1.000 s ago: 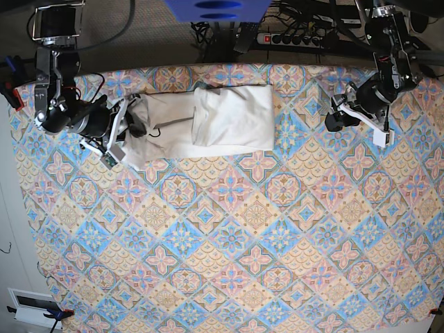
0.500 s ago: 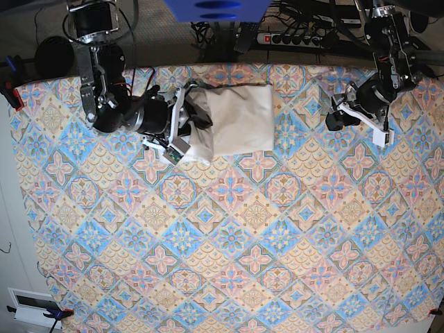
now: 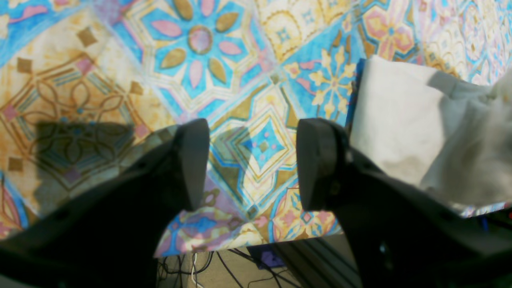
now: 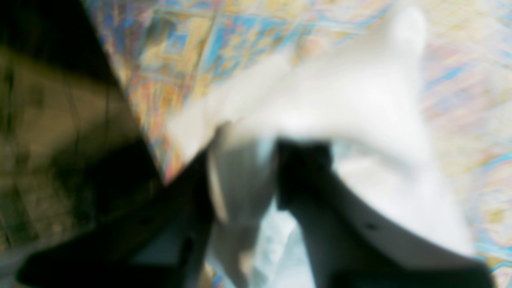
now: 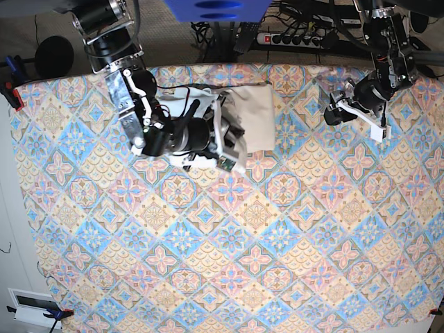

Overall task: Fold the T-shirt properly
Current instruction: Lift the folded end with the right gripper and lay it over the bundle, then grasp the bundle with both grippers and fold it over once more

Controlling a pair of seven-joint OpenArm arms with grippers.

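The white T-shirt [image 5: 255, 111] lies folded near the table's back edge, plain side up, with no print showing. My right gripper [image 5: 229, 142] is shut on a bunch of its white cloth [image 4: 360, 100] and holds that over the folded part; this view is blurred by motion. My left gripper [image 5: 333, 113] is open and empty, about a hand's width to the left of the shirt. In the left wrist view the left gripper [image 3: 254, 160] hovers over bare tablecloth, with the T-shirt's edge [image 3: 396, 120] just right of it.
A patterned tablecloth [image 5: 229, 236] covers the whole table. A power strip [image 5: 291, 38] and cables lie beyond the back edge, with a blue object [image 5: 215, 10] above them. The table's back edge is close behind both grippers.
My right arm has swung to the left, carrying the shirt's right part over the folded part. The bundle is about as wide as before. My left gripper has shifted slightly toward the back.
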